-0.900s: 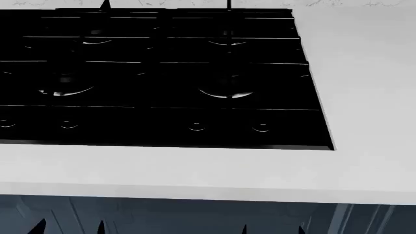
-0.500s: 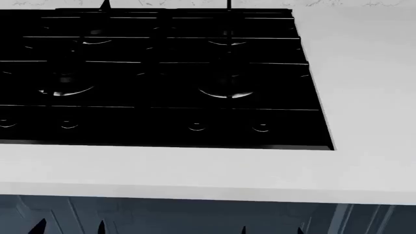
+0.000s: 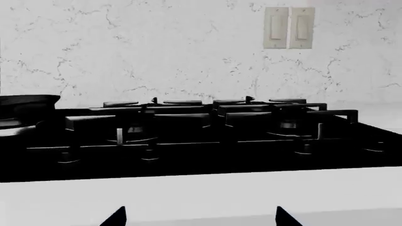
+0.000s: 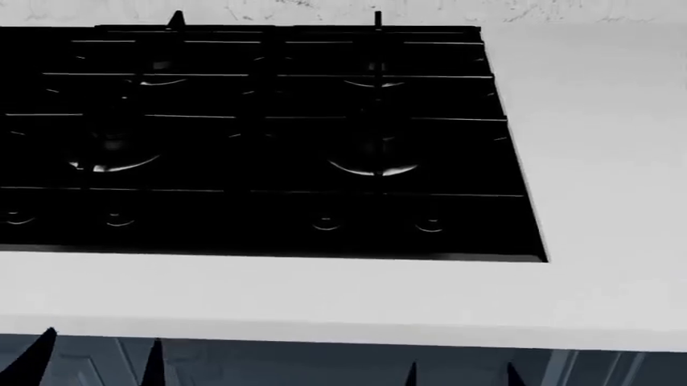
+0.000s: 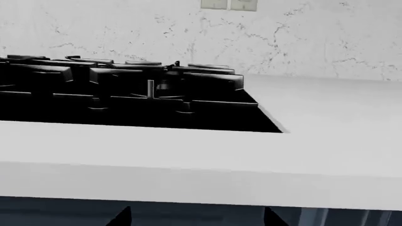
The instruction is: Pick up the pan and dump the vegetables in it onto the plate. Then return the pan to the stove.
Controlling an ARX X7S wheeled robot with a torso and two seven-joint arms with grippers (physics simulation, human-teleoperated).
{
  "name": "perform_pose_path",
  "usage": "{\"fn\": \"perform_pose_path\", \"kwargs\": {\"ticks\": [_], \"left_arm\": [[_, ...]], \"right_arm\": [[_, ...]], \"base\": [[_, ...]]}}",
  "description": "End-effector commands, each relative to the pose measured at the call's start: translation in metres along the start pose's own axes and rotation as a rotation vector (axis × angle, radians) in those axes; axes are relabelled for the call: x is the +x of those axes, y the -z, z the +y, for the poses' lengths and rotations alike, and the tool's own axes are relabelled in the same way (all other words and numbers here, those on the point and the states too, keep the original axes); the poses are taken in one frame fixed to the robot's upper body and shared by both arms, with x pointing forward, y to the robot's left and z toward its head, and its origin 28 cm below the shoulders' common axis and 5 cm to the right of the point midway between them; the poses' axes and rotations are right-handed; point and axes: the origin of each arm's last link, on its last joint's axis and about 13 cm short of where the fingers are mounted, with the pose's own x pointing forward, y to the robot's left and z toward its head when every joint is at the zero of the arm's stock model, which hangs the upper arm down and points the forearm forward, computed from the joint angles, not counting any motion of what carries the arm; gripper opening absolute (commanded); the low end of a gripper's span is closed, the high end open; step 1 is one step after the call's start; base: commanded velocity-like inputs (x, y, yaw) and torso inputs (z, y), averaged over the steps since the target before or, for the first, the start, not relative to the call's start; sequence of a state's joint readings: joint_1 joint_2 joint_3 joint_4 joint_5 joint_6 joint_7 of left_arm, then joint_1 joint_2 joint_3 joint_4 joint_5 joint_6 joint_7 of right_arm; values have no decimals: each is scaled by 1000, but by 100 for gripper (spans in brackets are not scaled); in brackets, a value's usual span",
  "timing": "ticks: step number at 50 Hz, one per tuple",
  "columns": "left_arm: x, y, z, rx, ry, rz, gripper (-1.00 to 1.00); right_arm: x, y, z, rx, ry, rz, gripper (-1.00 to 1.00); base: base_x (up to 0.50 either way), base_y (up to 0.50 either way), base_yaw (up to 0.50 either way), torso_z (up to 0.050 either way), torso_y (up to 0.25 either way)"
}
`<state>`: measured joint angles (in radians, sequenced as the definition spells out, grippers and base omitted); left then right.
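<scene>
The stove (image 4: 269, 137) is a glossy black cooktop with grates, burners and knobs, set into the white counter. It also shows in the left wrist view (image 3: 207, 132) and the right wrist view (image 5: 125, 94). A black round rim at the edge of the left wrist view looks like the pan (image 3: 28, 101) on a far-left burner. The vegetables and the plate are out of view. My left gripper (image 4: 99, 362) is open and empty, low in front of the counter edge. My right gripper (image 4: 462, 376) is open and empty, below the counter edge.
The white counter (image 4: 601, 161) runs to the right of the stove and along its front. Dark cabinet fronts (image 4: 322, 366) lie under the counter edge. A marbled wall with light switches (image 3: 289, 27) stands behind the stove.
The head view has tilted so the stove sits a little lower in the frame. My left gripper's fingertips have risen higher into view and shifted left.
</scene>
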<state>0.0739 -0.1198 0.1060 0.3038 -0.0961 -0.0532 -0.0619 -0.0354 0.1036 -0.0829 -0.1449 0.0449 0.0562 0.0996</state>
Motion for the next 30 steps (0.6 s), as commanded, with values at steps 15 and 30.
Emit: {"fn": "perform_pose_path", "kwargs": {"ticks": [15, 30], "left_arm": [[-31, -138, 11, 128, 111, -254, 100], [-36, -150, 11, 136, 99, -299, 100]], "right_arm": [[-28, -111, -34, -277, 89, -196, 100], [-33, -120, -31, -326, 87, -219, 100]], "base": [[0, 0, 0, 50, 114], [0, 500, 0, 50, 114]]}}
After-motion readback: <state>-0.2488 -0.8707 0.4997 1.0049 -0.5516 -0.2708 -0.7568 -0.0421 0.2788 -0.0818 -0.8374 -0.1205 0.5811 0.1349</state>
